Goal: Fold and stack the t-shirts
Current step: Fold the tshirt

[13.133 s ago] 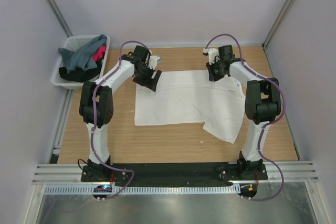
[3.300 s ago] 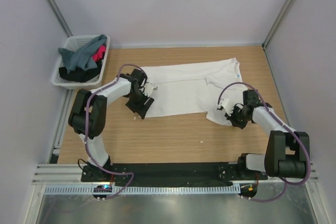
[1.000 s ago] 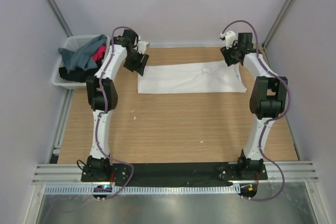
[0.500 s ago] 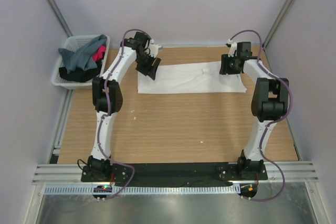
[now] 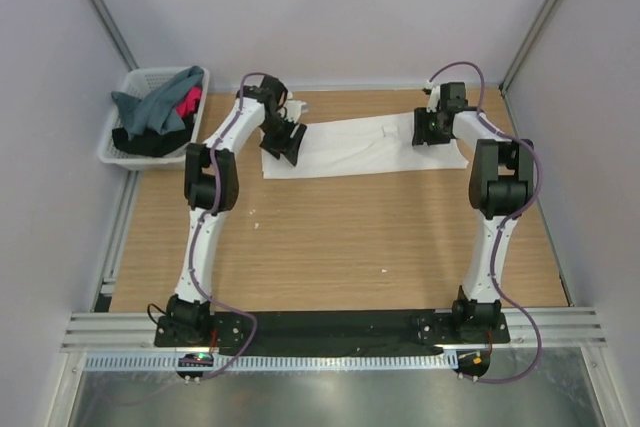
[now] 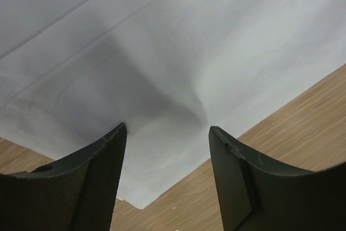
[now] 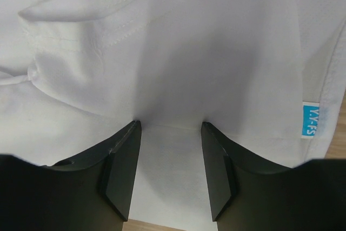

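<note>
Jaws stand apart on both arms from where I watch: the left gripper [image 5: 283, 142] sits over the left end of the white t-shirt [image 5: 360, 147], the right gripper [image 5: 428, 130] over its right end near the blue label [image 7: 308, 120]. That shirt lies as a long folded strip across the far part of the table [image 5: 330, 237]. The other t-shirts [image 5: 150, 112] sit heaped in the basket [image 5: 107, 142], far left.

The only readable text is on a small blue tag [image 7: 310, 120] at the right edge of the white t-shirt [image 7: 216, 52]: white letters running sideways, apparently "YY-FS", though the print is small.
</note>
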Available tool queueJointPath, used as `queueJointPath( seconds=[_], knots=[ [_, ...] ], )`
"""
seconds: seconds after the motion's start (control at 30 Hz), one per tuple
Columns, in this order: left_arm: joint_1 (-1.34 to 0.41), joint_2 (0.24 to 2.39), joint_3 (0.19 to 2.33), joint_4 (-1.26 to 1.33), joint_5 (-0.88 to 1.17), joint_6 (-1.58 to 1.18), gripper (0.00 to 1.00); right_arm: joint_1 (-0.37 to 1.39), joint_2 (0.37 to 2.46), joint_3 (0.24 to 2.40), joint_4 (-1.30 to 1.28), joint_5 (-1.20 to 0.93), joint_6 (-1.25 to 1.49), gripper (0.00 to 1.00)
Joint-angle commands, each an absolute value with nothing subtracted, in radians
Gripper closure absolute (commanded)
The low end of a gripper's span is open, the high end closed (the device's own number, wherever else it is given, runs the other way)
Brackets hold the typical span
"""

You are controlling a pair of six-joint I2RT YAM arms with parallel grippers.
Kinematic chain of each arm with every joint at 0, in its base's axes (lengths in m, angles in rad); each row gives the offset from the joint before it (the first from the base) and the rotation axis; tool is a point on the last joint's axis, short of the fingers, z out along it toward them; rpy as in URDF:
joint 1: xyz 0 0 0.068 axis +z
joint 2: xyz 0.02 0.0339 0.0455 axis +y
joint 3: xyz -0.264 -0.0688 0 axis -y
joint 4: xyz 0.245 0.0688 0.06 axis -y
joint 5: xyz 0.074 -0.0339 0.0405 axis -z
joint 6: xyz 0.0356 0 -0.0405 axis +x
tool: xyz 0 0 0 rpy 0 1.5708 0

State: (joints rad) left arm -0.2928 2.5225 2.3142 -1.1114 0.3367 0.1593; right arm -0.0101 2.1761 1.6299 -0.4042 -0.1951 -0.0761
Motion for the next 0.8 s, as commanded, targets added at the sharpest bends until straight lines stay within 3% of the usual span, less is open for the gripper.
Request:
queueJointPath(
  seconds=[0.0, 0.23, 0.77],
  knots=[
    [-0.293, 2.513, 2.246, -1.147, 0.333, 0.138, 0.36, 0.000, 2.249, 1.700, -0.400, -0.146, -0.081, 0.45],
    [-0.360, 2.338, 1.923, -1.128, 0.341, 0.124, 0.33, 0.051, 2.411, 1.907, -0.414, -0.149, -0.080, 0.44],
    [-0.693, 2.053, 1.553, -1.072, 0.247, 0.060, 0.30, 0.163, 2.620, 2.327, -0.551, -0.111, -0.175, 0.37]
  ],
)
